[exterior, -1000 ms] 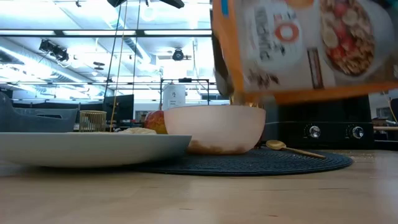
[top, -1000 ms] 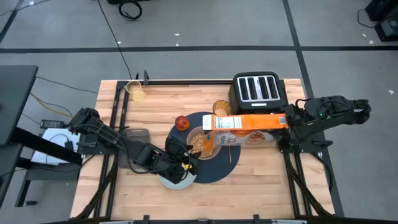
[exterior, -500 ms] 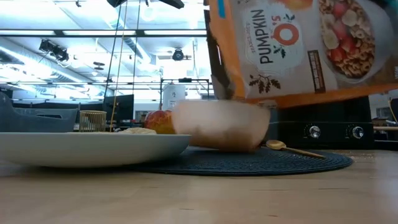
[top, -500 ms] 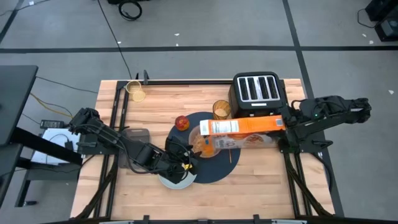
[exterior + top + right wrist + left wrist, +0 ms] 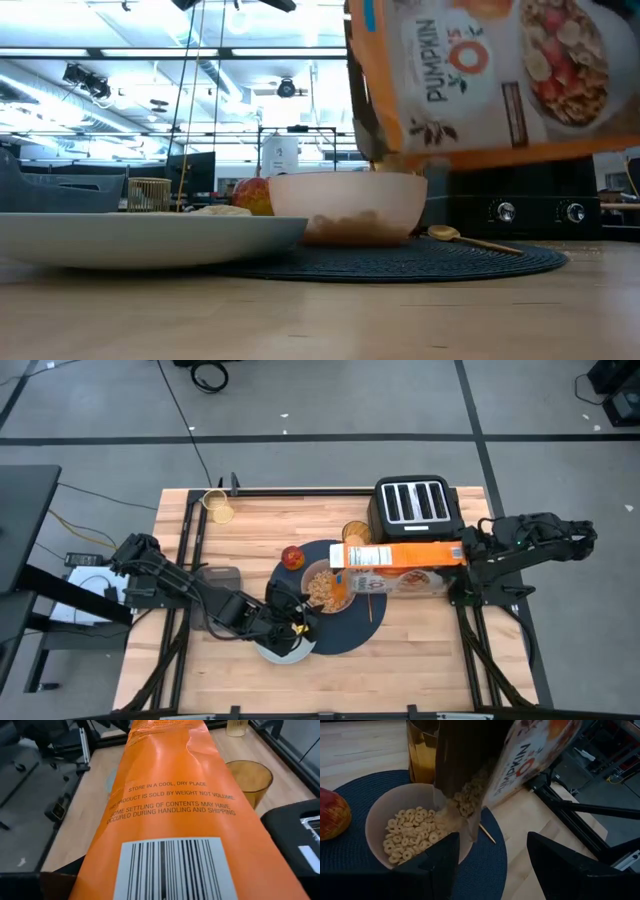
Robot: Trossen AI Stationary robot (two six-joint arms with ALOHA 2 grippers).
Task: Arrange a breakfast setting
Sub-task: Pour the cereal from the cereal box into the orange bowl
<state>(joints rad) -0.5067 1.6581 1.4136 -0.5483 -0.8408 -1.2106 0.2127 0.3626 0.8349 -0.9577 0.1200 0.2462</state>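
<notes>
While the right gripper (image 5: 462, 556) has its fingers clamped on the base of the cereal box (image 5: 398, 556), the box lies nearly level with its open mouth over the pinkish bowl (image 5: 322, 586), so cereal rings fall inside. The left gripper (image 5: 297, 618), fingers apart, waits beside the bowl, over the pale-blue plate (image 5: 272, 651). Bowl and gold spoon (image 5: 470, 240) sit on the dark-blue placemat (image 5: 345, 635), with the apple (image 5: 292, 557) and amber glass (image 5: 356, 533) at its rim. The toaster (image 5: 415, 506) stands close behind the box, so free room is mostly toward the front worktop (image 5: 420, 660) edge.
</notes>
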